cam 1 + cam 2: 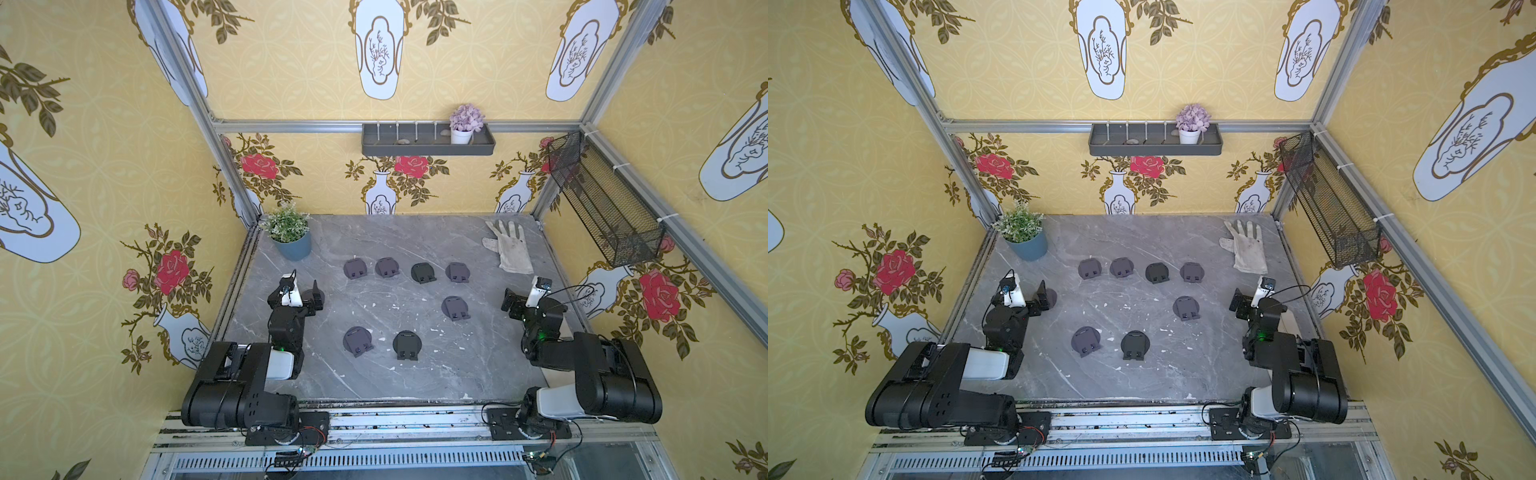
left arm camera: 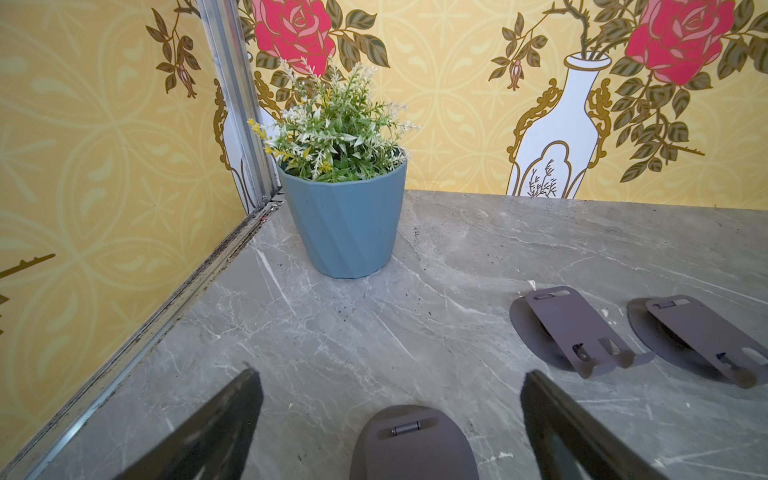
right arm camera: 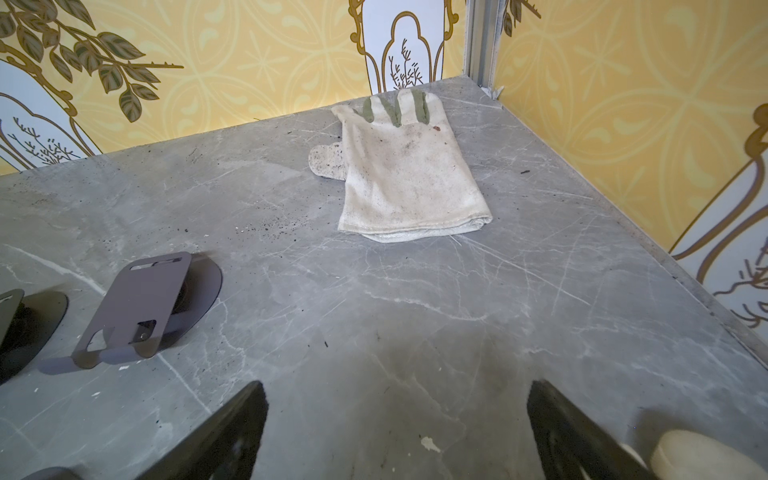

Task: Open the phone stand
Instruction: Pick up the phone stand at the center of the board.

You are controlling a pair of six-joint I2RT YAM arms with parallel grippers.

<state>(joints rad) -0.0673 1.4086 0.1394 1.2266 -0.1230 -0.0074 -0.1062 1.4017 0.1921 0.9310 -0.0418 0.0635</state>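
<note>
Several dark phone stands lie on the grey marble table (image 1: 415, 374). One phone stand (image 2: 411, 444) lies flat, hinge up, between the open fingers of my left gripper (image 2: 390, 376); in both top views it shows as a dark disc (image 1: 319, 297) (image 1: 1051, 297) under that gripper (image 1: 312, 300) (image 1: 1040, 300). The other stands have their plates folded down, such as one in the back row (image 1: 354, 268) and one at the front (image 1: 406, 344). My right gripper (image 3: 399, 384) (image 1: 510, 303) is open above bare table, with a folded stand (image 3: 141, 303) off to its side.
A potted plant in a blue pot (image 1: 291, 239) stands at the back left corner, close to my left gripper. A white glove (image 1: 509, 247) lies at the back right. A wire basket (image 1: 602, 199) hangs on the right wall and a grey shelf (image 1: 428, 141) on the back wall.
</note>
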